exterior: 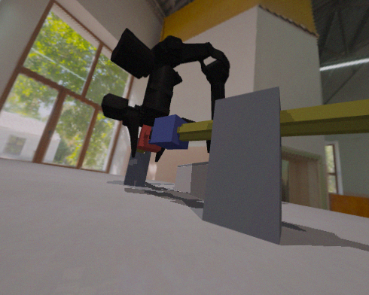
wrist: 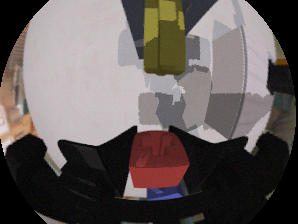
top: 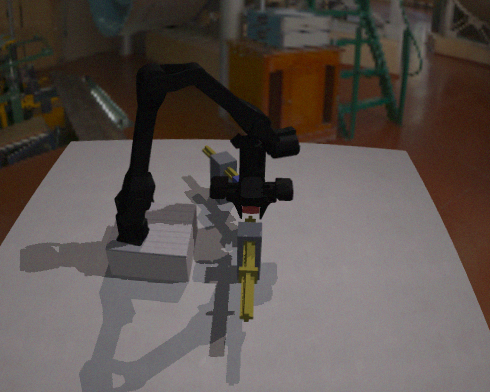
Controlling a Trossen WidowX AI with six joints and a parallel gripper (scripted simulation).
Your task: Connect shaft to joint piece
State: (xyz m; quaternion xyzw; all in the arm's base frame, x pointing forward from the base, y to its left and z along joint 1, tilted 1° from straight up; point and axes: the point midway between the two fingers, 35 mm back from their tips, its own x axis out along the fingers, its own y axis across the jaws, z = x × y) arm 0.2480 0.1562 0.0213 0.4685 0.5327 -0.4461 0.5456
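Observation:
The red joint piece (top: 251, 209) (exterior: 143, 139) (wrist: 159, 175) hangs from blue hinge parts (top: 236, 178) (exterior: 166, 131) (wrist: 162, 193) on the end of the first yellow shaft (exterior: 327, 117), which passes through the tall grey block (top: 223, 159) (exterior: 244, 162). My gripper (top: 251, 217) (exterior: 145, 158) (wrist: 153, 128) points down, slightly open, one finger on either side of the red piece. A darker face of the red piece is turned toward the end of the second yellow shaft (top: 247, 300) (wrist: 165, 47); exact alignment cannot be told. That shaft lies in the nearer grey block (top: 249, 229) (exterior: 136, 170), its end short of the red piece.
The second shaft has a yellow collar (top: 248, 270) on the side of its block away from the red piece. The arm's pale box base (top: 151, 262) (exterior: 199, 177) stands to the left of the nearer block in the top view. Shadows cross the table (top: 359, 300).

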